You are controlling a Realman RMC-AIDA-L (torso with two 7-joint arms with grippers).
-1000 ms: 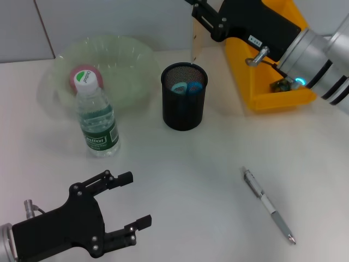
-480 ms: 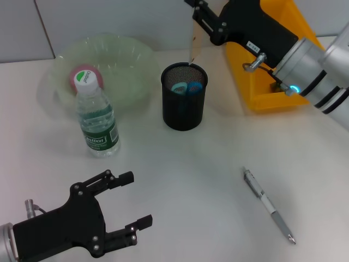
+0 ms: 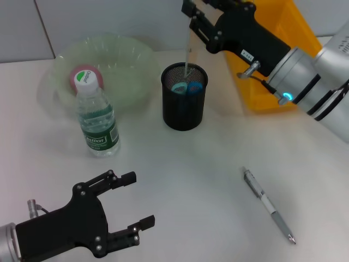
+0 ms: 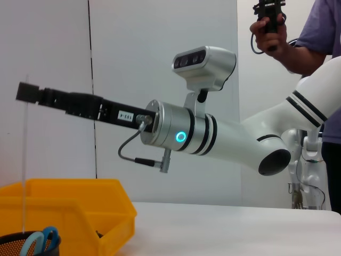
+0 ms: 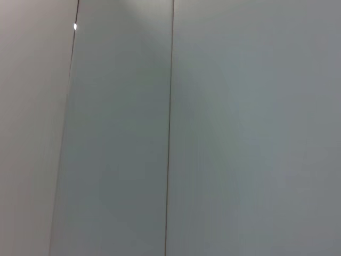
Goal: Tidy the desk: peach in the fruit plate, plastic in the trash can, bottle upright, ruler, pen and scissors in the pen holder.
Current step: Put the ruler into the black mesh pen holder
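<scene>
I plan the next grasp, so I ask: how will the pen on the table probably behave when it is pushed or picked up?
The pen is slim and round, so a sideways push would likely make it roll. It looks stiff and light, probably easy to lift. Its smooth barrel lies flat on the table, so the fingers might slip off.

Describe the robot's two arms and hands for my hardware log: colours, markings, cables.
Both hands are matte black with slim two-finger claws. The right hand carries a small white label and joins a silver wrist with black bands, a glowing cyan ring and a thin grey cable. The left hand shows silver screw heads and a silver wrist.
</scene>
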